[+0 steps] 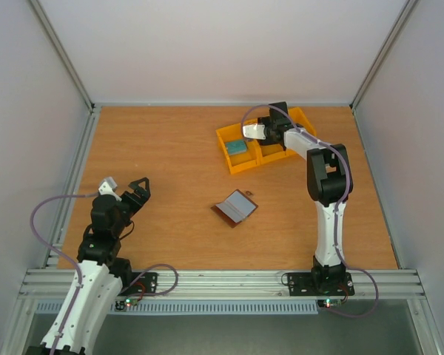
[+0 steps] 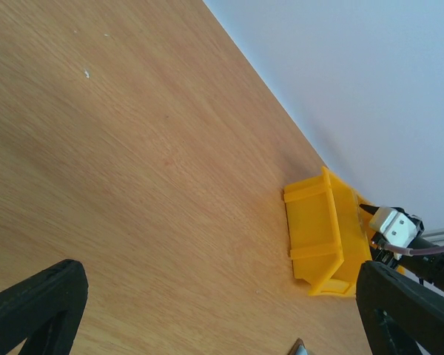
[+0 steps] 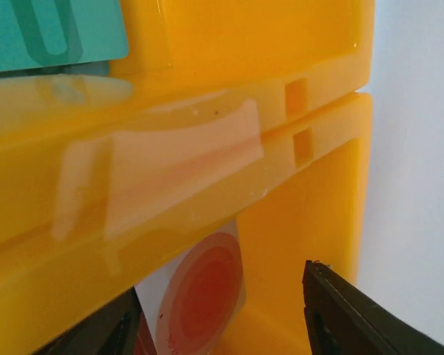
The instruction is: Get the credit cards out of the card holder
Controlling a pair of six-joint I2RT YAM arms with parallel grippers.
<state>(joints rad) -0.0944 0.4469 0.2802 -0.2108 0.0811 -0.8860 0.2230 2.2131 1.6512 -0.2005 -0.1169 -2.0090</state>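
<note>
Two cards (image 3: 200,296) lie in the one-o'clock bin (image 1: 244,164); our right gripper (image 3: 220,303) is parted, left gripper (image 2: 222,318) wide; whether the holder (image 1: 234,208) is empty we can't tell.

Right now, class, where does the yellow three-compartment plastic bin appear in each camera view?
Top external: the yellow plastic bin sits upper centre-right, at the far side of the wooden table.
Left wrist: the bin is at lower right, on the table near the pale wall.
Right wrist: the bin fills most of the frame, close up.
Shared landmark: the teal card lying in the bin, visible in the top and right wrist views only.
</note>
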